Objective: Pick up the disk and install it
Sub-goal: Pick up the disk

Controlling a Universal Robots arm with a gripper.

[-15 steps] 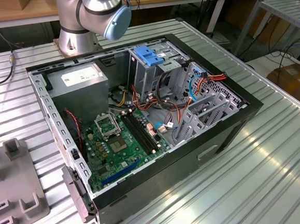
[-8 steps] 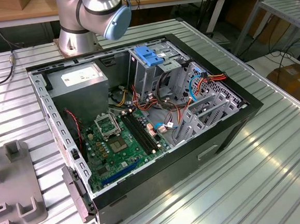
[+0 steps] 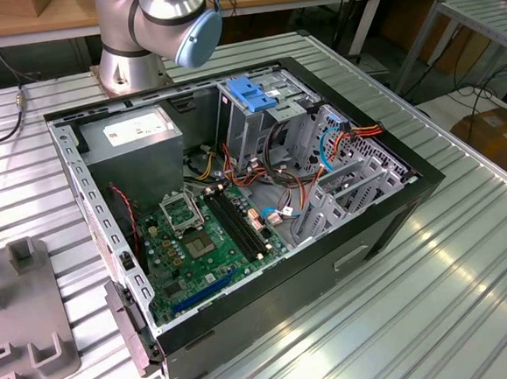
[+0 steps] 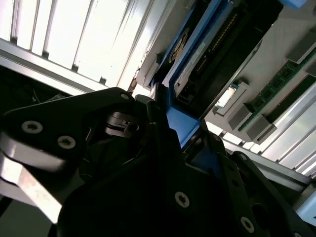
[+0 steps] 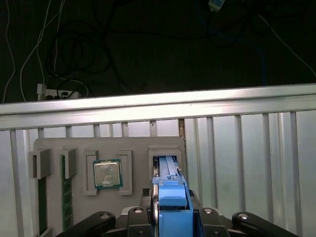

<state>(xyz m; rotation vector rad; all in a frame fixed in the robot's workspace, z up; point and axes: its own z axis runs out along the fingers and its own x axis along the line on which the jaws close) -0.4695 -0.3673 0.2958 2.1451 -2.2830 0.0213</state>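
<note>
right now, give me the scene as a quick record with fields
gripper: at the blue carrier end of the disk
disk: on edge at its slot in the grey fixture tray
also in tray: processor chip, memory stick
computer case: open on the slatted table, drive cage with blue handle inside
task status: disk not yet in the case

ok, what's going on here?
The arm's gripper is at the disk, which stands on edge in a slot of the grey holder tray, beside a processor chip. It is not installed yet: the computer case lies open on the table.
</note>
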